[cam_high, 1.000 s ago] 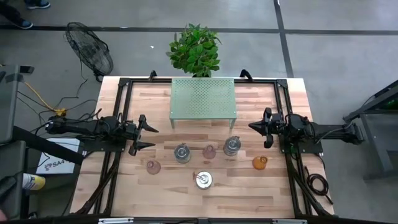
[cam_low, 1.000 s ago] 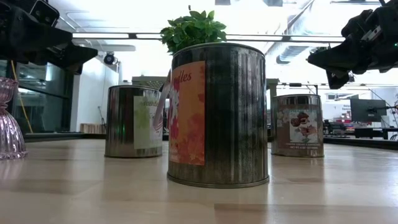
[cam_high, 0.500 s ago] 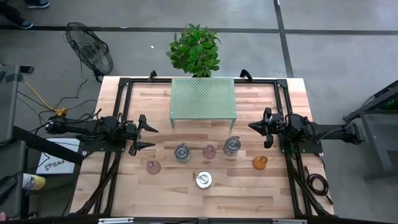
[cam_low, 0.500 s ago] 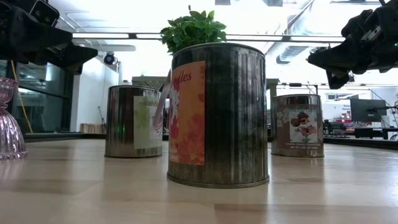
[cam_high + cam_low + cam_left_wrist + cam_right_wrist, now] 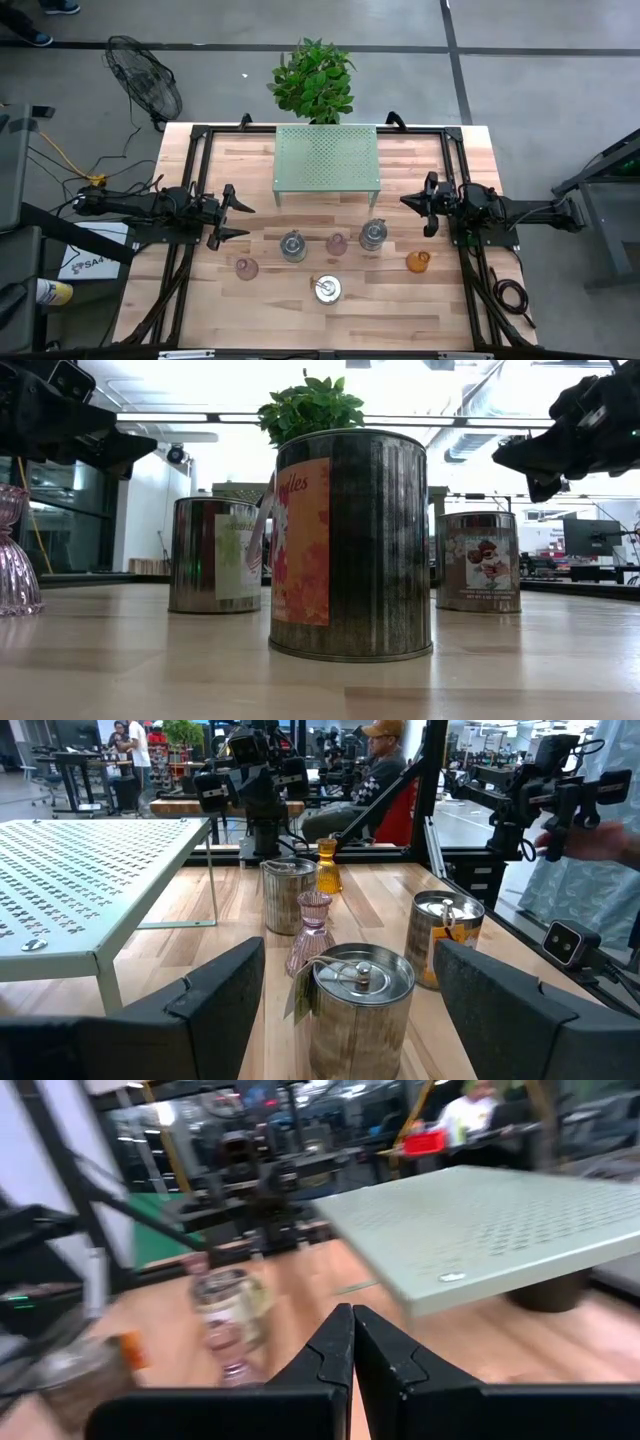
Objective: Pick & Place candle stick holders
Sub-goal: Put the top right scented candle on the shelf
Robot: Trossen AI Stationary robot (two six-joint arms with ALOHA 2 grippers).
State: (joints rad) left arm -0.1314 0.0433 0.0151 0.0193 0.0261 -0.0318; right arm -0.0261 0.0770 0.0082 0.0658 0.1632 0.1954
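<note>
The left gripper [image 5: 243, 219] has its two fingers [image 5: 222, 992] spread wide apart, and nothing is between them. It hangs above the left side of the table [image 5: 420, 310] and points toward the middle. It touches nothing. The nearest silver tin [image 5: 293, 245] stands on the wood a little way in front of the open fingers, toward the front edge. In the left wrist view that tin [image 5: 356, 1003] shows between the two fingers, but farther off, not inside them.

The right gripper [image 5: 405, 203] has its fingers pressed together, and it holds nothing. It hangs above the right side of the table and points toward the middle. Another silver tin [image 5: 373, 235] stands near its tip, a bit closer to the front edge.

Between those two tins stands a pink glass holder [image 5: 337, 243]. A second pink glass holder [image 5: 246, 267] stands farther left and nearer the front. A third silver tin [image 5: 326, 289] stands alone near the front edge. The orange glass holder [image 5: 418, 261] stands on the right, close to the right arm.

The green shelf [image 5: 327, 158] with little holes stands behind all the holders. A leafy plant [image 5: 313, 80] is behind the table.
</note>
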